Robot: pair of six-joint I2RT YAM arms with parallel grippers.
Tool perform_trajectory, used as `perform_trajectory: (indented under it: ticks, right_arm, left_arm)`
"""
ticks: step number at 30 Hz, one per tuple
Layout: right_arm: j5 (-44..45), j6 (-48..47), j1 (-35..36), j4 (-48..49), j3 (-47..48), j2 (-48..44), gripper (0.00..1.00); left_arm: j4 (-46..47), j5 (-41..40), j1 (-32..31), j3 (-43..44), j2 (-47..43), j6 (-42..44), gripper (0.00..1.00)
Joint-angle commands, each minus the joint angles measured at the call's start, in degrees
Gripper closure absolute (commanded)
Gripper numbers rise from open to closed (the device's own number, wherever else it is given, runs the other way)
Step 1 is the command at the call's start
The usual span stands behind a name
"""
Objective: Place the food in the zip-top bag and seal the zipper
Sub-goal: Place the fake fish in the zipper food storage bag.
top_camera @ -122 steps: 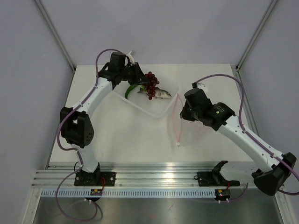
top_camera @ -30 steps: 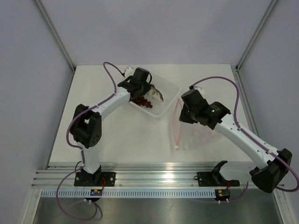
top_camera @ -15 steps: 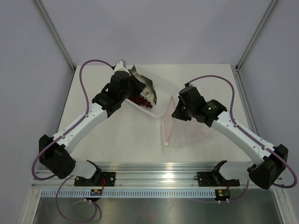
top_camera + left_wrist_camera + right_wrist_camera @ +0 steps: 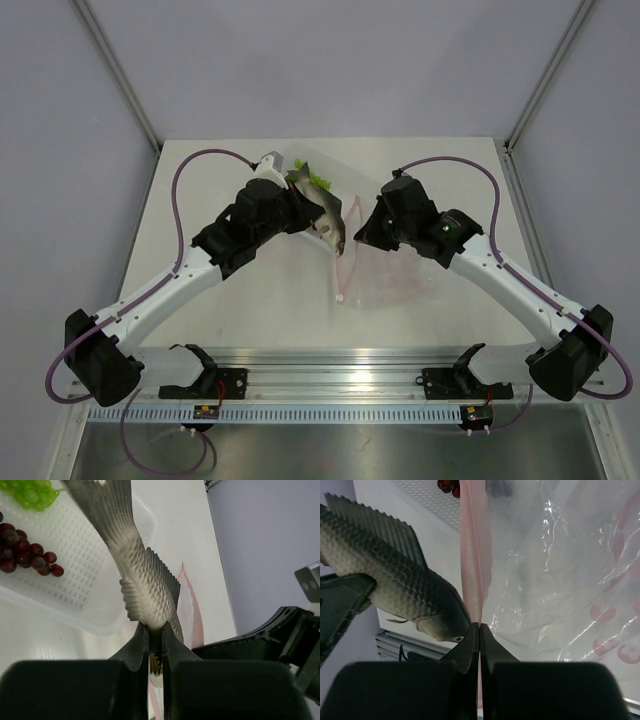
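Hanging from clamped L fingers: fish, head just beside R fingers pinching zipper.

The fish clamped in my left gripper hangs just beside the zip-top bag, blocking its zipper, which my right gripper pinches. The tray crowds the bag's far-left side. On the bag's near side, bare table leaves passing room.
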Motion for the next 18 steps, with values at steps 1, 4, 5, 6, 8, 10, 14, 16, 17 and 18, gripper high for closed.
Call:
perform_trajectory:
  ticks: [1, 4, 5, 6, 8, 10, 14, 16, 17, 18]
  right_arm:
    - [-1.82, 3.49, -0.35, 4.76, 2.66, 0.27, 1.0]
    - [-2.87, 5.78, -0.35, 6.69, 2.66, 0.71, 1.0]
    - [-2.87, 6.31, -0.35, 8.01, 2.66, 1.06, 1.0]
    - [-4.79, 7.53, -0.35, 8.54, 2.66, 1.33, 1.0]
    - [-5.68, 8.33, -0.35, 10.3, 2.57, 1.94, 1.0]
    - [-6.12, 9.12, -0.35, 11.09, 2.66, 2.21, 1.0]
    - [-5.86, 9.04, -0.35, 12.15, 3.79, 2.99, 1.0]
    - [-6.12, 8.86, -0.35, 12.67, 4.5, 3.44, 1.0]
    - [-6.21, 8.77, -0.35, 12.85, 5.2, 3.79, 1.0]
    - [-6.39, 8.86, -0.44, 12.94, 5.47, 3.88, 1.0]
  left_arm:
    - [2.71, -4.09, -2.63, -0.07, -2.14, -0.72, 1.0]
    - [2.7, -9.89, -5.71, -0.15, -2.4, 0.24, 1.0]
    - [2.88, -11.47, -6.32, -0.33, -2.49, 0.68, 1.0]
    - [3.05, -11.92, -7.11, -0.42, -2.4, 0.86, 1.0]
    - [3.93, -12.45, -7.82, -0.85, -1.97, 1.74, 1.0]
    - [3.67, -12.89, -8.79, -0.77, -1.52, 2.7, 1.0]
    - [6.12, -12.97, -9.93, -3.4, -1.96, 4.37, 1.0]
    - [8.66, -14.29, -10.81, -6.11, -3.36, 6.04, 1.0]
    - [9.64, -15.77, -11.6, -7.09, -3.72, 6.66, 1.0]
    - [10.78, -16.22, -11.86, -8.05, -4.07, 7.27, 1.0]
